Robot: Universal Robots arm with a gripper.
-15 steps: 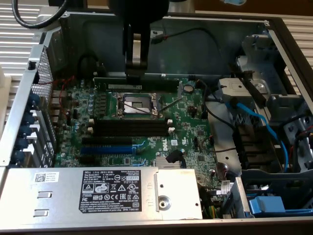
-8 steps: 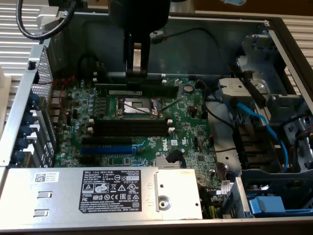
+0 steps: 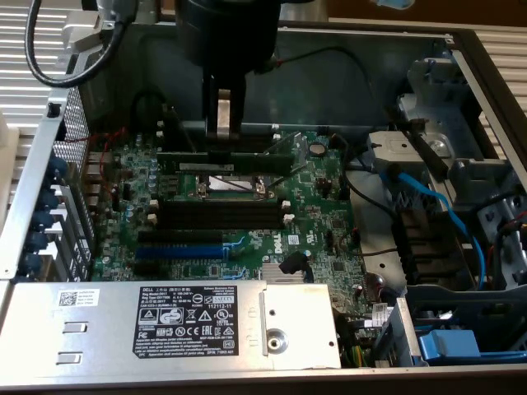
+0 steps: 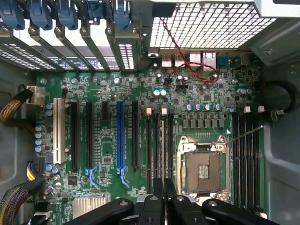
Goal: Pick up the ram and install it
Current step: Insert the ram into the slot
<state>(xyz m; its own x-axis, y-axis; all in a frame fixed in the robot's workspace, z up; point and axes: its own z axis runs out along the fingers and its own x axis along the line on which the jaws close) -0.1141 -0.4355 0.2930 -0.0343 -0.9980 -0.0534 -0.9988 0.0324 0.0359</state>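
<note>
While the ram [image 3: 263, 161] is up in the gripper [image 3: 218, 153], pickup counts as done; the install itself is what's left. The fingers are pinched onto the stick at approx. mid-length, one on each flat face, so it hangs level w/ its long edge toward the board.

In the exterior view it sits over the motherboard [image 3: 321, 234], toward the board edge away from the PSU [image 3: 198, 329] and just past the CPU socket [image 3: 235, 186]. It runs parallel to the black memory slots [image 3: 222, 216]. Those slots look empty, w/ their white end clips [image 3: 288, 219] showing. So it's not seated. There is prob. clear air under the ram, though its height above the board is hard to judge from this angle. The blue expansion slot [image 3: 177, 248] lies nearer the PSU-side edge, well apart from the ram.

Arm pose: the wrist comes straight down into the open case, tool axis approx. vertical, fingers pointing at the board. In the wrist view the fingertips line up lengthwise w/ the slots beside the socket. Alignment looks close, but the stick has yet to meet a slot.
</note>
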